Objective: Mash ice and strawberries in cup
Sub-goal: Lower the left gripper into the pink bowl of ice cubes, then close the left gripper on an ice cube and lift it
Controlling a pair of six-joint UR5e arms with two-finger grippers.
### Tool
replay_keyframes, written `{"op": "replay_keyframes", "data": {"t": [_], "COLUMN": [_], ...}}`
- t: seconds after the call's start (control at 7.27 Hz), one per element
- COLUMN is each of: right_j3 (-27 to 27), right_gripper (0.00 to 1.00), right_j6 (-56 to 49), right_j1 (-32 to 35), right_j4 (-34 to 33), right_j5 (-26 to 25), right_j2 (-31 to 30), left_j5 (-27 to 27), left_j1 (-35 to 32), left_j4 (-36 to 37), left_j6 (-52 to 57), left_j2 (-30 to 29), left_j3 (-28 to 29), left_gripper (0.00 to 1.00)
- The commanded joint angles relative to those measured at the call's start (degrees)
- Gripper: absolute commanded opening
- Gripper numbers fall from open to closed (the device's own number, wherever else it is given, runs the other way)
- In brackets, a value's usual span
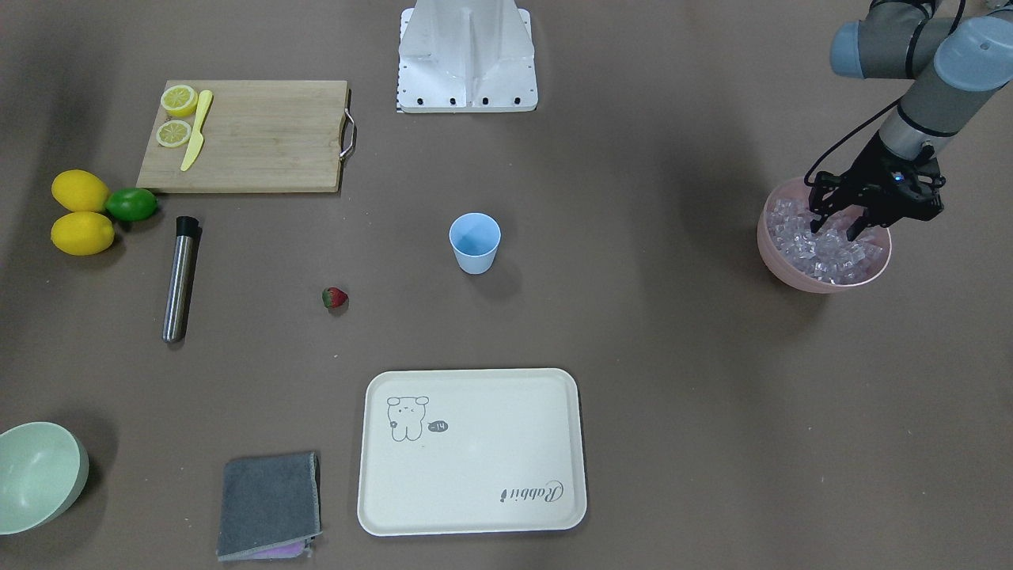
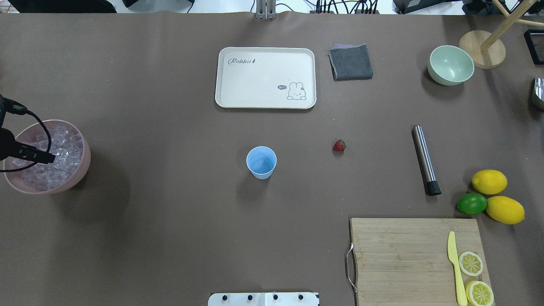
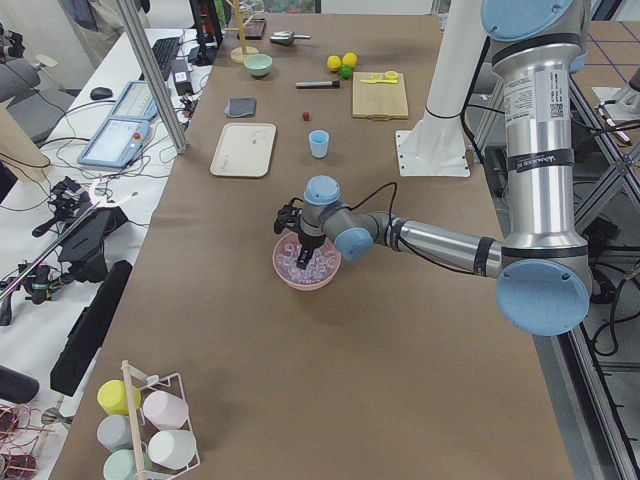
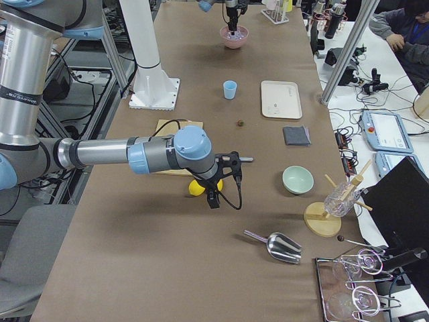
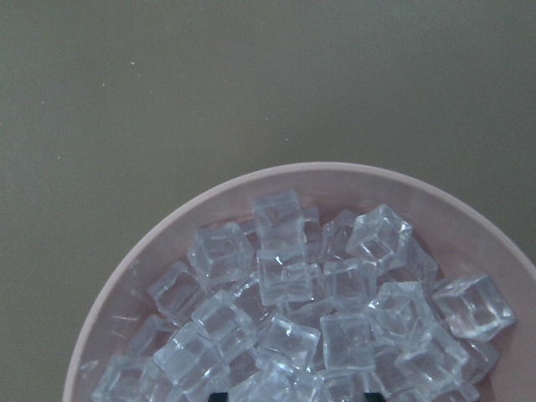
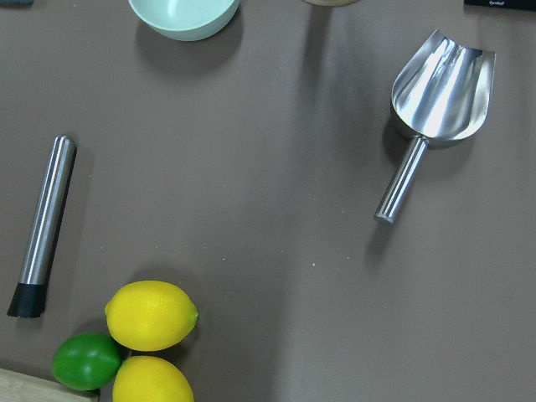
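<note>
The light-blue cup [image 1: 475,244] stands upright mid-table, and also shows in the overhead view [image 2: 261,162]. The strawberry [image 1: 335,298] lies on the table apart from it. The ice [image 1: 823,247] fills a pink bowl [image 1: 779,257] at the table's left end. My left gripper [image 1: 837,228] is open, with its fingers spread and dipped among the cubes [image 5: 293,310]. My right gripper [image 4: 218,184] hangs above the lemons at the table's other end. It shows only in the exterior right view, and it is open.
A steel muddler [image 1: 180,277] lies near two lemons [image 1: 81,212] and a lime [image 1: 131,204]. A cutting board [image 1: 261,142] holds lemon halves and a yellow knife. There is also a cream tray [image 1: 475,451], a grey cloth [image 1: 269,503], a pale green bowl [image 1: 39,475] and a metal scoop [image 6: 440,84].
</note>
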Motion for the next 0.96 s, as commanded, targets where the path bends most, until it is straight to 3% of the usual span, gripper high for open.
{"op": "replay_keyframes", "data": {"t": [0.0,0.28,0.41,0.55,0.69,0.83], "right_j3": [0.0,0.0,0.0,0.0,0.1,0.1], "right_gripper": [1.0,1.0,1.0,1.0,1.0,1.0], "right_j6": [0.0,0.0,0.0,0.0,0.0,0.0], "right_j1": [0.0,0.0,0.0,0.0,0.0,0.0], "right_j4": [0.0,0.0,0.0,0.0,0.0,0.0], "right_j5": [0.0,0.0,0.0,0.0,0.0,0.0], "right_j2": [0.0,0.0,0.0,0.0,0.0,0.0], "left_j5": [0.1,0.1,0.1,0.1,0.0,-0.2], "left_j1": [0.1,0.2,0.1,0.1,0.1,-0.1], "left_j4": [0.0,-0.6,-0.6,-0.6,-0.6,-0.6], "left_j6": [0.0,0.0,0.0,-0.1,-0.1,-0.1], "left_j2": [-0.2,-0.2,-0.2,-0.3,-0.3,0.0], "left_j3": [0.5,1.4,1.4,1.3,0.8,-0.1], "left_gripper": [0.6,0.6,0.54,0.43,0.18,0.0]}}
